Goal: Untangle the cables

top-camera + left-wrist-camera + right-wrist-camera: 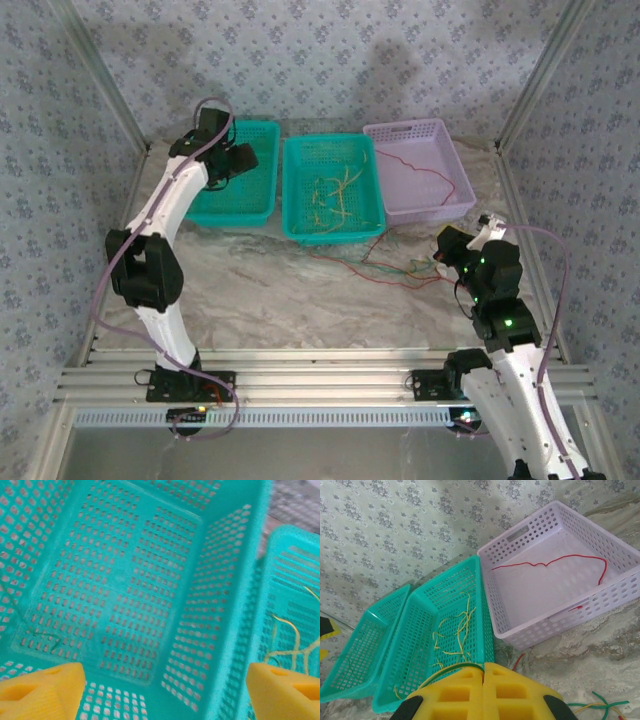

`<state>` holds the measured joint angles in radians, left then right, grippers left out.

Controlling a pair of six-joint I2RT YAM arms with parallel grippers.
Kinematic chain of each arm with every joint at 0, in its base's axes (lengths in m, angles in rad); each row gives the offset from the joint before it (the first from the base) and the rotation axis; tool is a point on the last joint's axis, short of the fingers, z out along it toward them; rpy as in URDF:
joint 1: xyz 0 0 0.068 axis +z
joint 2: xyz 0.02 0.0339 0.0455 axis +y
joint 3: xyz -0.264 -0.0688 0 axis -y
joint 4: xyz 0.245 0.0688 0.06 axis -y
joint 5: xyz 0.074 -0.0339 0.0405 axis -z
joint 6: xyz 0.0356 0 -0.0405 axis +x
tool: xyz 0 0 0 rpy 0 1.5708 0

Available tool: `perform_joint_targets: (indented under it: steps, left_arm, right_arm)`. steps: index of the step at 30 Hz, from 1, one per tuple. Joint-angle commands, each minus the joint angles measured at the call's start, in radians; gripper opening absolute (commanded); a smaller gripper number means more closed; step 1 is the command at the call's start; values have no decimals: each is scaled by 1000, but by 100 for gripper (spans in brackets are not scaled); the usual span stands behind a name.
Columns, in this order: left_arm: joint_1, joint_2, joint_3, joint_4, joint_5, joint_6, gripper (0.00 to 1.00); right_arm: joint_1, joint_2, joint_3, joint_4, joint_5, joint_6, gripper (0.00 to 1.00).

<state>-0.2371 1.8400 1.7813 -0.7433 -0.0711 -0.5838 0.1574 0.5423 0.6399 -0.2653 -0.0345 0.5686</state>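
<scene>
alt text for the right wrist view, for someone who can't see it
The right gripper, yellow and shut, sits at the bottom edge with a thin green-yellow cable curving off its tip. Beyond it three baskets stand side by side: a lilac basket holding one red cable, a middle teal basket with yellow cables, and a second teal basket.

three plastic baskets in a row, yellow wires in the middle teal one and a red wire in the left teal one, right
Not quite. The thin red wire lies in the lilac perforated plastic basket on the right, not in the left teal plastic basket, as the right wrist view shows. The thin yellow wires are indeed in the middle teal plastic basket.
</scene>
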Motion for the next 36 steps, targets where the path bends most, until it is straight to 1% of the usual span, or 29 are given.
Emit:
perform_joint_targets:
  steps: [1,8,13,15,17,20,24,27,31,34,36]
  left_arm:
    - [-64,-123,-8,-42,10,32,84]
    - [-244,-282,-208,6,19,-18,84]
    - [-320,-380,-366,59,82,-75,83]
    - [-351,-409,-436,101,118,-101,82]
    - [-378,-429,-490,112,131,-120,82]
    - [-431,-467,-592,175,162,-164,81]
    - [-509,-462,-645,218,168,-206,78]
    - [-548,-440,-657,268,172,-222,77]
    - [-562,-384,-655,354,241,-254,77]
    - [-572,-335,-634,410,292,-276,77]
    - [-586,-305,-611,432,310,-291,78]
  right_arm:
    - [7,2,33,-3,-4,-18,0]
    - [12,4,91,-21,-45,-13,0]
    - [14,-3,169,-31,-136,-15,0]
    - [16,-7,194,-41,-150,-19,0]
    - [17,-8,210,-47,-161,-26,0]
    - [16,-7,215,-50,-189,-20,0]
    - [18,-1,233,-22,-251,7,0]
    - [18,18,285,-13,-301,28,0]
    - [20,65,380,-26,-366,53,0]
    - [21,111,447,-18,-461,83,0]
    - [25,122,472,-11,-480,87,0]
